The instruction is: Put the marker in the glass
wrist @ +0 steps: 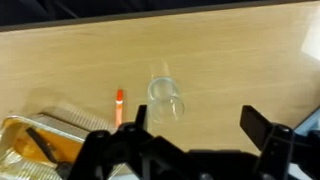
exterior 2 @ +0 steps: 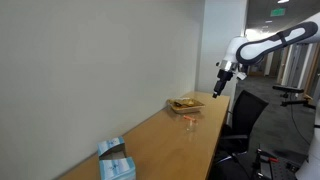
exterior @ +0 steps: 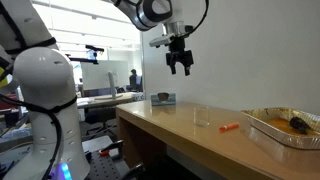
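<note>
One marker (exterior: 229, 127) on table (exterior: 160, 122), well below hand (exterior: 181, 69).

The arm (exterior: 150, 12) is glossy white with rounded links and a grey joint ring; a black cable (exterior: 204, 12), seemingly, loops beside the wrist. The jaws are matte black, blocky, two-fingered.

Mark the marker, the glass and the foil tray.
marker (wrist: 119, 104): wrist view, middle of its barrel.
glass (wrist: 166, 98): wrist view, its clear wall.
foil tray (exterior: 272, 131): in an exterior view, its near wall.
</note>
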`<state>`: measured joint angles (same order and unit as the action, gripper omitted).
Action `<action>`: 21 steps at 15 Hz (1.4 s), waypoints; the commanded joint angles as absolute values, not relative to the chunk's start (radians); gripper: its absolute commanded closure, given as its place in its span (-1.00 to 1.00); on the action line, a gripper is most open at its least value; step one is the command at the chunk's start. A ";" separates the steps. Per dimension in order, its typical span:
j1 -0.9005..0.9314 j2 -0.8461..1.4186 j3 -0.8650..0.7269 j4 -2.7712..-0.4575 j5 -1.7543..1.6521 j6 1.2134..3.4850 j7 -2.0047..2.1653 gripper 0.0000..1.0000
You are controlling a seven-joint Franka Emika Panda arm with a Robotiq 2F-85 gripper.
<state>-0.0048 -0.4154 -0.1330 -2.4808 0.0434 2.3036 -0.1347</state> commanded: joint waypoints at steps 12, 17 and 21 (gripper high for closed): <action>-0.086 -0.322 -0.142 -2.431 -0.006 2.366 -0.138 -1.00; -0.098 -0.077 -0.169 -2.261 0.022 2.368 -0.161 -1.00; -0.118 0.178 -0.158 -2.055 0.109 2.370 -0.185 -1.00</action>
<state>-0.0983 0.0250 -0.1699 -2.1987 0.0476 2.3814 -0.1442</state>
